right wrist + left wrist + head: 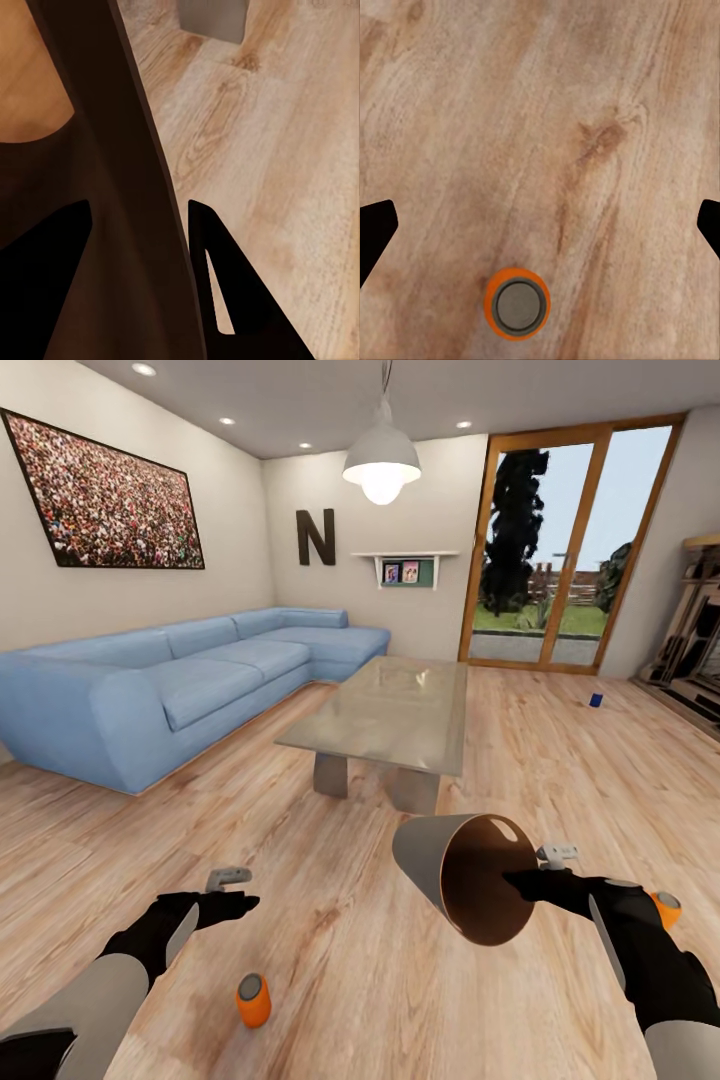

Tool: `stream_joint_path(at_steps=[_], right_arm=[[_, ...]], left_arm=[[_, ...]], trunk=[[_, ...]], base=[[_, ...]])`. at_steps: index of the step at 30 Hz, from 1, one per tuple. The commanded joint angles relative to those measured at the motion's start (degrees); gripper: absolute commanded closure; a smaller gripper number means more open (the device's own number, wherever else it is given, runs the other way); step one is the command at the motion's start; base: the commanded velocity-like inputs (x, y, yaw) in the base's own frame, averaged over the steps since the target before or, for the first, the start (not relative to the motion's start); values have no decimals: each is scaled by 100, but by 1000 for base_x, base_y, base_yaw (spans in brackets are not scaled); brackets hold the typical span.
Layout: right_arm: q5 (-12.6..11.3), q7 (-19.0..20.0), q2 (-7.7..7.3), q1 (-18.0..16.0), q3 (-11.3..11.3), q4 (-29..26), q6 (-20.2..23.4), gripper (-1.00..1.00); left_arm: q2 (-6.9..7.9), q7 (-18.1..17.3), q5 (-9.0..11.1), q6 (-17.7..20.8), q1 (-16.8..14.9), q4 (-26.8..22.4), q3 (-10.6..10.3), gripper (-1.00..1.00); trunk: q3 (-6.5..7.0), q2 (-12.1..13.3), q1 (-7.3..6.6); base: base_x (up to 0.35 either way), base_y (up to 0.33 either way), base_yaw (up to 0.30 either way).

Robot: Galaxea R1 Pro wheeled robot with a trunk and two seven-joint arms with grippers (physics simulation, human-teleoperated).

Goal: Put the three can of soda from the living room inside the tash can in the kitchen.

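Left gripper [232, 892] hovers over the wood floor [360, 980], jaws spread wide, empty. An orange soda can [253, 1000] stands upright on the floor just at its 6 o'clock. Right gripper [527, 884] pinches the rim of the trash can [470, 876], held tilted, mouth toward the camera. Another orange can [667, 909] is half hidden behind the right forearm. Blue can [596, 700] far at 1 o'clock, beyond the glass tabletop [385, 710].

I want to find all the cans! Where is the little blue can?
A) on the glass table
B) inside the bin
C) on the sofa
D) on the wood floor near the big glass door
D: the blue can stands on the wood floor, off to the side of the table, not far from the glass door.
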Motion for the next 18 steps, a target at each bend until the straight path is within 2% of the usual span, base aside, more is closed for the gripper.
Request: stream_joint_path(at_steps=[1, 6, 14, 18], right_arm=[[-94, 22, 1, 0, -2, -26, 23, 100], [-94, 22, 1, 1, -2, -59, 23, 100], [-94, 22, 1, 4, -2, -75, 25, 100], [-94, 22, 1, 2, -2, -77, 29, 100]], left_arm=[[0, -1, 2, 0, 0, -3, 0, -100], [0, -43, -16, 9, 0, -1, 0, -100], [0, -33, -14, 13, 0, -6, 0, -100], [0, -47, -19, 13, 0, -15, 0, -100]], trunk=[[1, 0, -1], [1, 0, -1], [1, 0, -1], [1, 0, -1]], base=[[11, 5, 0], [39, 2, 0], [277, 23, 0], [119, 15, 0]])
